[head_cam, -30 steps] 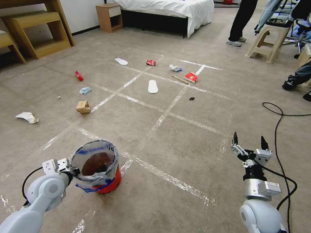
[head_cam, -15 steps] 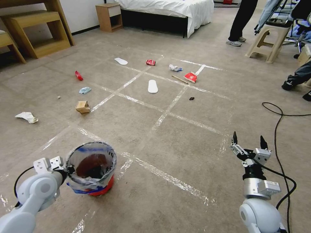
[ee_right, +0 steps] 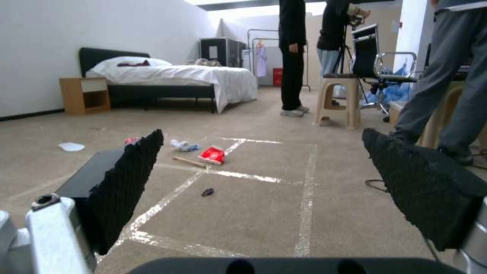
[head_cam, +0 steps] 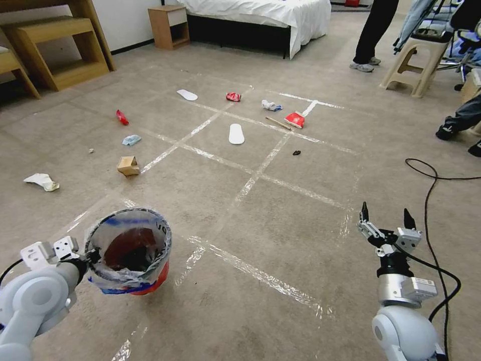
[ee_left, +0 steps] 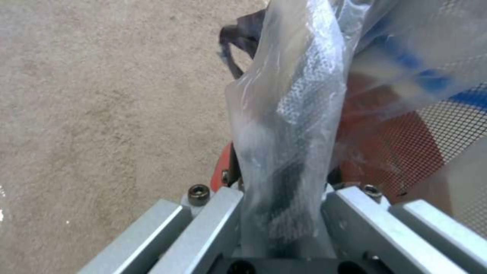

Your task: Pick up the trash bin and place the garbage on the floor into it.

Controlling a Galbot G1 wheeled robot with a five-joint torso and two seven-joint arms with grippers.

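The floor (head_cam: 280, 235) is crossed by tape strips, with the garbage (head_cam: 236, 134) scattered well ahead. The trash bin (head_cam: 129, 250) is gripped at its lined rim by the left gripper (head_cam: 86, 256) — low at the near left. The right gripper (head_cam: 387, 220) is held spread wide, empty — above bare carpet.

A bed (head_cam: 265, 15) with white bedding is seen along the far wall, with a small wooden nightstand (head_cam: 169, 26) beside it. A beige plastic stool (head_cam: 416, 62) is placed at the far right, and a black cable (head_cam: 431, 200) is trailed across the carpet nearby.
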